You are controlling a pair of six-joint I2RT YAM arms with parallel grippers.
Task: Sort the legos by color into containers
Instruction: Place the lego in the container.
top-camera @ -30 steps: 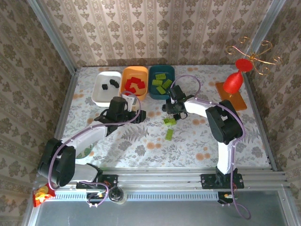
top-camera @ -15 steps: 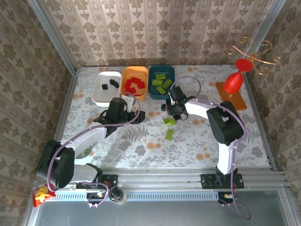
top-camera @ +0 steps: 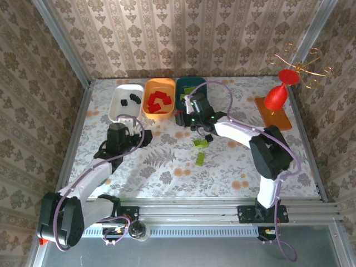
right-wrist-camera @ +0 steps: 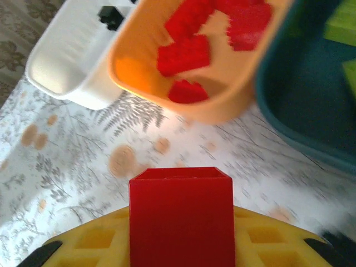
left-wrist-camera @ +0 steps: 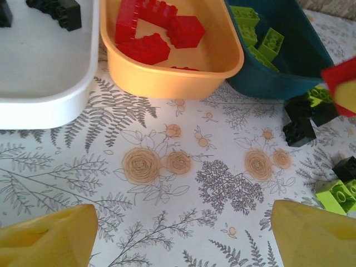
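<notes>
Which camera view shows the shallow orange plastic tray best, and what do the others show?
The top external view: the shallow orange plastic tray appears whole, red bricks inside. The left wrist view shows its near wall sharply but crops the far end; the right wrist view shows it blurred and cropped.

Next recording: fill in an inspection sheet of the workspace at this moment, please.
Surface: floral-print tabletop, with loose bricks right of centre.
Job's things: white plastic tray holds black bricks; orange plastic tray holds red bricks; dark teal plastic tray holds lime bricks. Unsorted: loose lime brick and loose black brick, among others.
Clutter: red cone-shaped ornament with gold wire, on a wooden board, far right.
Hands: left hand open and empty; right hand shut on a red cube brick, near the orange tray.
Cables: lilac cables along both arms; no snag seen.
Surroundings: patterned wallpaper walls; metal frame rail.
</notes>
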